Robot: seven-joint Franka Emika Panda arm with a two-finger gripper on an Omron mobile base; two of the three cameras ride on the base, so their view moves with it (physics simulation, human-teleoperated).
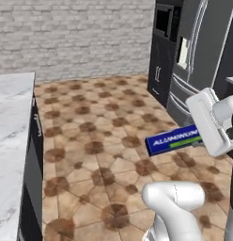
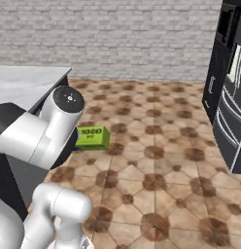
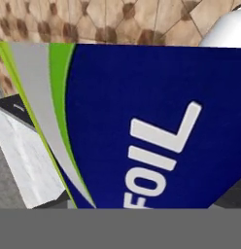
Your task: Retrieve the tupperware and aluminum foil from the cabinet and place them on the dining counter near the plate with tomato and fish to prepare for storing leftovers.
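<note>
Carrying the aluminum foil (image 1: pixel 174 139) above the brown tiled floor (image 1: pixel 99 141), the gripper (image 1: pixel 199 137) sits at the box's right-hand end in the left base view, mostly hidden behind the white hand (image 1: pixel 210 121). That view shows the long slim blue box lying close to level, its long axis running out leftward from the hand and tipped slightly, the free end a little lower than the end at the jaws. White lettering runs along the blue face, with a green stripe beneath it near the hand.

From the right base view, a green-yellow end of the box (image 2: pixel 92 137) sticks out past the arm's large white joint (image 2: pixel 59 121), pointing toward the camera's right, clear of the floor below it.

Seen in the hand view, the box fills the space directly ahead of the jaws: a deep blue face with the white word FOIL, and grey and green curved bands toward the left edge. The fingertips themselves cannot be made out there, and the contact is hidden in the base views too, so the jaws look closed around the box, held part-way apart by its width, though the exact pinch cannot be seen.

Off to the side of the box and lower, a white marble counter (image 1: pixel 12 141) runs along the left edge of the left base view. Well beyond the hand stands a dark grey refrigerator (image 1: pixel 203 52), with a dark cabinet between it and the pale brick wall (image 1: pixel 76 37).
</note>
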